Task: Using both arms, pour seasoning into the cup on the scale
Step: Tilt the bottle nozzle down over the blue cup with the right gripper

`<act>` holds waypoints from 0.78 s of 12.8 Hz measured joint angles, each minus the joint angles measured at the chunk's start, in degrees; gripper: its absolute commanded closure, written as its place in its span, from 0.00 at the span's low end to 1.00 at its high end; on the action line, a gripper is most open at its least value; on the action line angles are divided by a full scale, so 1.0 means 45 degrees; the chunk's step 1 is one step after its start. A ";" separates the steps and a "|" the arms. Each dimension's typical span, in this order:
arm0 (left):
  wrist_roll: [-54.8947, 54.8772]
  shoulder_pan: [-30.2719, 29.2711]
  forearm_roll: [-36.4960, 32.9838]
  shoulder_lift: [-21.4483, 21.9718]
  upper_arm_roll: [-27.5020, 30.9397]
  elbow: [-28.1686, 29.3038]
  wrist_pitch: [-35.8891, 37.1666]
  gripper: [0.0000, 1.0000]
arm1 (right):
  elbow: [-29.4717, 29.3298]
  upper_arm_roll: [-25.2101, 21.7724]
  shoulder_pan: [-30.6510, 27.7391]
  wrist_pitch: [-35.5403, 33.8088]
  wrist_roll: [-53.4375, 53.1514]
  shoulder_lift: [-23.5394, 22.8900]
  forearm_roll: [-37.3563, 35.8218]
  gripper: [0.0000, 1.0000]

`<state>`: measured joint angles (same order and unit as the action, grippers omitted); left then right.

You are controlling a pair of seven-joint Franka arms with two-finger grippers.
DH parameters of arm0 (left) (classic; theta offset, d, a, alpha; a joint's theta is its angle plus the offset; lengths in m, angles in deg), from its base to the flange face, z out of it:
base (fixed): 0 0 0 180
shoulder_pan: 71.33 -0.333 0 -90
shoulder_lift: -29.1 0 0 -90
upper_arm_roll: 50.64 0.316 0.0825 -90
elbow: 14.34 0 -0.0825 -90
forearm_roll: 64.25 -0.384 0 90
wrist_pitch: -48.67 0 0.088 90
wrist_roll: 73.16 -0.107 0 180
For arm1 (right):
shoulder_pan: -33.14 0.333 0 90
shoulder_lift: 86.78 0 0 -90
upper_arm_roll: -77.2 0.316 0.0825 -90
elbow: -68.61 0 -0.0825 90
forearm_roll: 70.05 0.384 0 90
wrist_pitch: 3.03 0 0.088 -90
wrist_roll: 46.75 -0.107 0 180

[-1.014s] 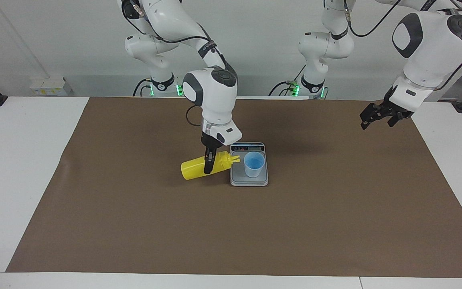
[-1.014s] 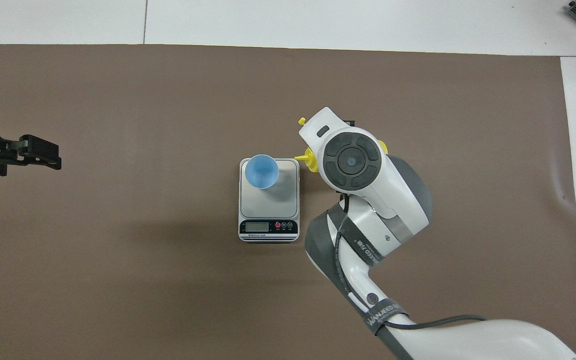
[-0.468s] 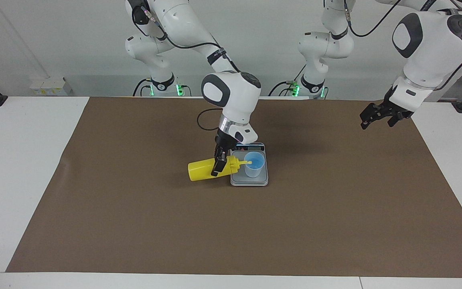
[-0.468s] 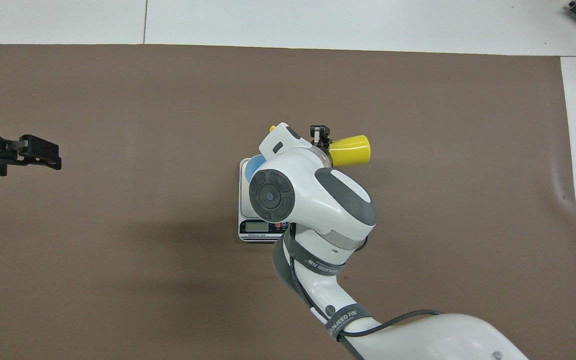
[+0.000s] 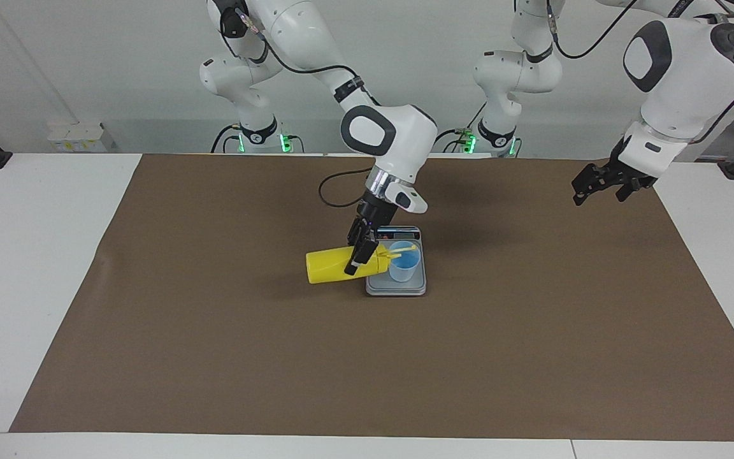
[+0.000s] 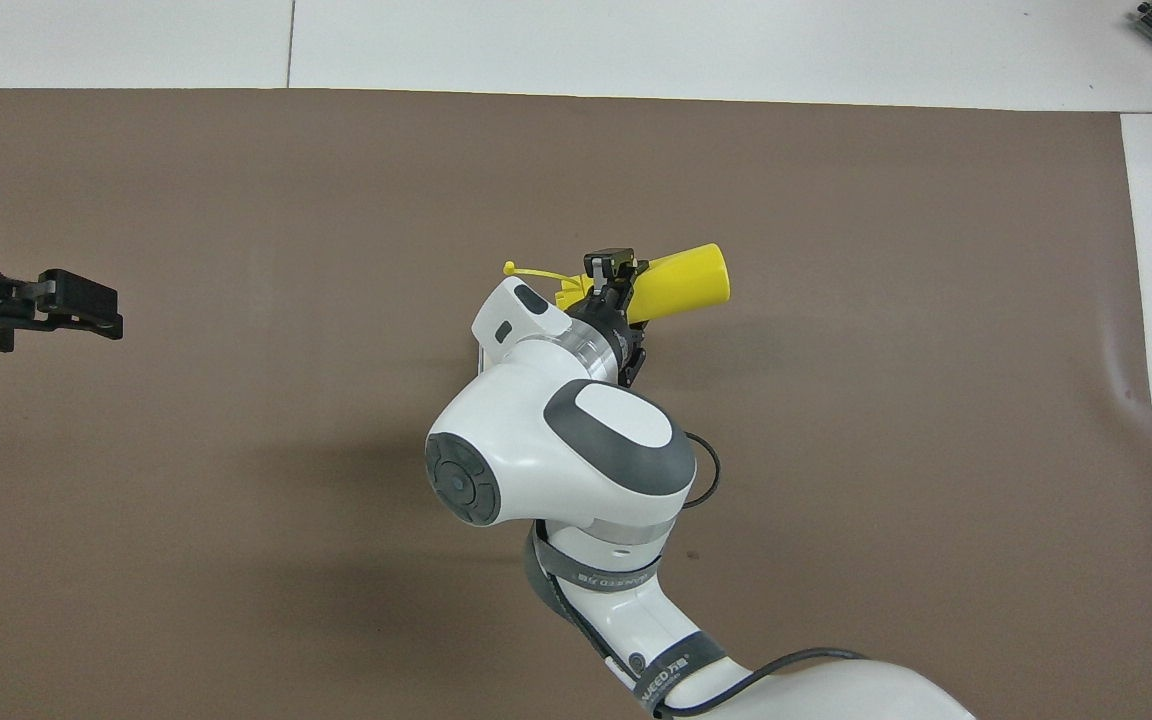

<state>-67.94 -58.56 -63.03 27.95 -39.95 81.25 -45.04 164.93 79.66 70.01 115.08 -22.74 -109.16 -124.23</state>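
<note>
Right gripper is clamped tight on the yellow seasoning bottle, gripping it near the neck end. Bottle's tipped over on its side, basically horizontal, base pointing toward the right arm's end of the table and nozzle aimed at the cup. Nozzle tip sits right at the cup rim in the facing view, w/ the thin cap strap sticking out over it. Can't tell if anything's actually coming out.

Cup is the lil translucent blue one, upright on the scale, which sits around mid-table on the brown mat. From overhead the right arm's wrist covers the cup and pretty much all of the scale, but the bottle's base end and nozzle end both poke out.

Left gripper waits w/ fingers spread wide, nothing in it, up over the mat's edge at the left arm's end, well apart from everything.
</note>
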 measured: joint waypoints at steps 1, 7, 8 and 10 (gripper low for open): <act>0.0000 0.0000 0.0000 0.0000 0.0000 0.0000 0.0000 0.00 | 0.0040 -0.0001 0.0009 -0.0002 -0.0106 0.0000 -0.0308 0.45; 0.0000 0.0000 0.0000 0.0000 0.0000 0.0000 0.0000 0.00 | 0.1307 0.0000 0.0446 -0.0005 -0.2580 0.0325 -0.3580 0.45; 0.0000 0.0000 0.0000 0.0000 0.0000 0.0000 0.0000 0.00 | 0.1633 0.0001 0.0454 -0.0005 -0.2997 0.0454 -0.4006 0.45; 0.0000 0.0000 0.0000 0.0000 0.0000 0.0000 0.0000 0.00 | 0.2254 0.0002 0.0579 -0.0003 -0.3763 0.0673 -0.4729 0.45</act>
<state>-67.94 -58.56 -63.03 27.95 -39.95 81.25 -45.04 175.07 79.66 72.61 115.06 -39.68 -106.13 -145.51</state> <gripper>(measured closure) 0.000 0.449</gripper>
